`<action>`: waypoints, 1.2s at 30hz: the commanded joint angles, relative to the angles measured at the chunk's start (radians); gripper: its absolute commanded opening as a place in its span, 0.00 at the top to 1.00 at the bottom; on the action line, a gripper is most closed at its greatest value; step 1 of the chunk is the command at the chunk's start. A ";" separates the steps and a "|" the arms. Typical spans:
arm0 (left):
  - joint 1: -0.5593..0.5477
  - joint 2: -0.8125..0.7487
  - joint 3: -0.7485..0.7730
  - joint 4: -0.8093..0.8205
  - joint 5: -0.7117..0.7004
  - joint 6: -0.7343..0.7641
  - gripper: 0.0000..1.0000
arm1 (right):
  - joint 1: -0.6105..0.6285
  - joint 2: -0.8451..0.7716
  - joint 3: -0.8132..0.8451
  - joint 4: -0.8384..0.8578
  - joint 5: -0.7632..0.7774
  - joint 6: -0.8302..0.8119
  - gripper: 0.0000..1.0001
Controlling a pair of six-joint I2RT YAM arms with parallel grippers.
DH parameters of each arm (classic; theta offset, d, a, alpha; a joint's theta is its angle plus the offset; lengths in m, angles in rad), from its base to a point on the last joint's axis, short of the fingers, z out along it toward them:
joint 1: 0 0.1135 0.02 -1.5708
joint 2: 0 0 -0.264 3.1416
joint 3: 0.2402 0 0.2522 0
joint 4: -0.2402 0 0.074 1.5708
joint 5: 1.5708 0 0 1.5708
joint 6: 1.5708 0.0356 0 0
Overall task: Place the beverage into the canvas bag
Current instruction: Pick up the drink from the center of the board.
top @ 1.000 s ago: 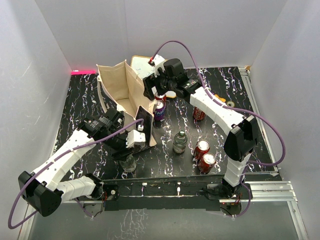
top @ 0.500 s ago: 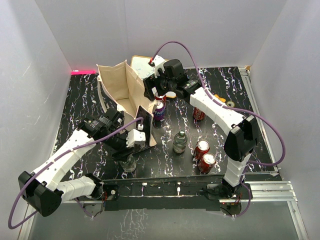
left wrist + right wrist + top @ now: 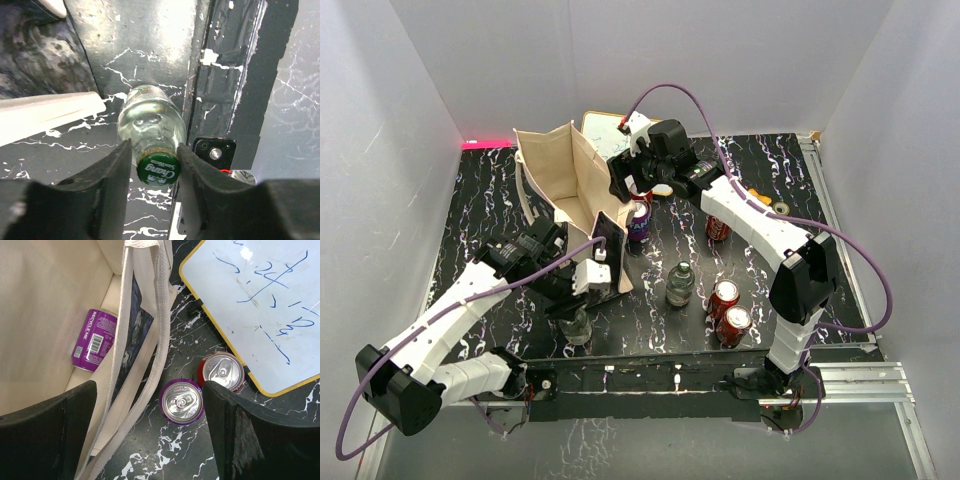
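Marbled table [image 3: 490, 200], bottle [image 3: 150, 117] beside near edge

Canvas bag [image 3: 45, 300] cut off left; whiteboard [image 3: 250, 305] cut rt

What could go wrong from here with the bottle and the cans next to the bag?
1. The left gripper straddles only the narrow neck of the clear bottle, near the edge of the table; it may slip or tip.
2. The open right gripper hangs over the purple can, beside the red can and the handle of the canvas bag; a finger could snag either.
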 commanded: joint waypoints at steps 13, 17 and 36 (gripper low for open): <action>0.128 -0.020 0.084 -0.030 0.032 -0.035 1.00 | 0.010 -0.054 -0.004 0.040 0.009 -0.021 0.10; 0.231 -0.038 0.120 -0.042 0.048 -0.086 1.00 | 0.010 -0.044 0.007 0.039 0.007 -0.018 0.10; 0.599 -0.116 0.315 -0.095 -0.145 -0.304 1.00 | 0.011 -0.037 0.030 0.034 -0.032 0.010 0.09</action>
